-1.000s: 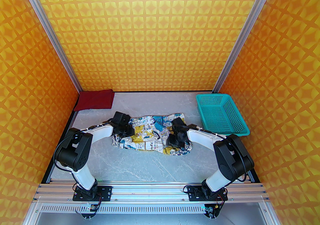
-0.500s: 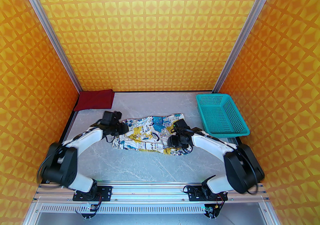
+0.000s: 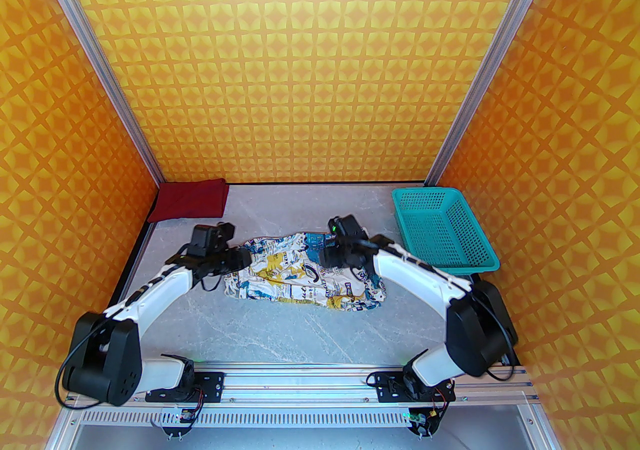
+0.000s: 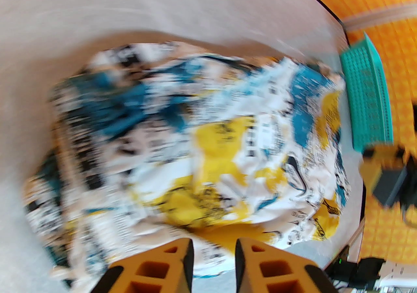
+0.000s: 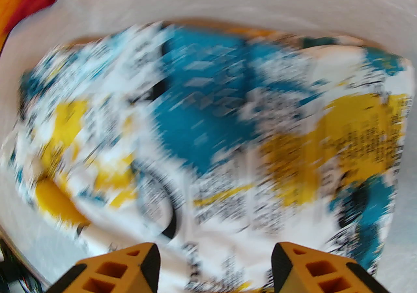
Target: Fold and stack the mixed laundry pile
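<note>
Printed shirt (image 3: 300, 274) lay crumpled in a loose, wide heap at the middle of the desk (image 3: 280, 338), with both grippers over it. The left gripper (image 4: 213, 246) hung at the shirt's left end. Its fingers were parted only narrowly, and nothing looked clamped between them as far as the blurred wrist view showed. The right gripper (image 5: 215, 249) hung over the far right part of the shirt with its fingers spread wide and nothing in them.

The cloth below them looked thin, light and quite limp. It was wrinkled and doubled over itself, with no clean outline. Such a piece would likely sag from any single hold, so it would want two holds set well apart. A pinch into the middle would probably bunch it or catch several layers at once. Better holds would be the outer edges: a hem corner, or a shoulder seam if one could be picked out, with one gripper at each end. It did not look fragile. The desk looked smooth, so the cloth might slide when pulled.

The red shirt (image 3: 192, 198) lay folded flat in the far left corner, well apart, and looked like the base for the stack. The basket (image 3: 481, 243) stood at the far right, near the printed shirt but not touching it.
</note>
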Action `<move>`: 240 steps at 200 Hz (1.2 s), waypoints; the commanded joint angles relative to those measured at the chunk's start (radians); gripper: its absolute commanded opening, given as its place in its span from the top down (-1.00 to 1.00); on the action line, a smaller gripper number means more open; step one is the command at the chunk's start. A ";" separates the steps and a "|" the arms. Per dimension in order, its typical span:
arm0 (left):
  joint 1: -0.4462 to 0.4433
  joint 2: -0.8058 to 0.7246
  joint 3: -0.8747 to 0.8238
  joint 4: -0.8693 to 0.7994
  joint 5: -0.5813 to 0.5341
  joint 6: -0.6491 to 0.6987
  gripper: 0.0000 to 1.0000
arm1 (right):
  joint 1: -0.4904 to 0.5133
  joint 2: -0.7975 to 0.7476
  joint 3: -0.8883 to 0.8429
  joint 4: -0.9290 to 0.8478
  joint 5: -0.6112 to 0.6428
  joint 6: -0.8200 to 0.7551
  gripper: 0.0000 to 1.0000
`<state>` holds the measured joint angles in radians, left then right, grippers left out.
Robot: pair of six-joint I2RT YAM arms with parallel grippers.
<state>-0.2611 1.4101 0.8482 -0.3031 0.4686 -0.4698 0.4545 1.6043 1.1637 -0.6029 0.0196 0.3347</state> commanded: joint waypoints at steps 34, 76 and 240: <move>-0.058 0.197 0.087 0.111 0.023 -0.004 0.64 | -0.176 0.263 0.224 -0.042 -0.073 0.073 0.18; -0.012 0.341 0.091 0.206 -0.057 -0.065 0.86 | -0.257 0.448 0.367 -0.032 -0.104 0.091 0.38; 0.003 0.185 0.101 0.092 -0.061 -0.033 0.73 | -0.324 0.322 0.413 -0.134 -0.235 0.027 0.04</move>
<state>-0.2485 1.6794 0.8818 -0.1101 0.4198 -0.5243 0.1097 2.1551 1.6798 -0.7685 -0.1986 0.3725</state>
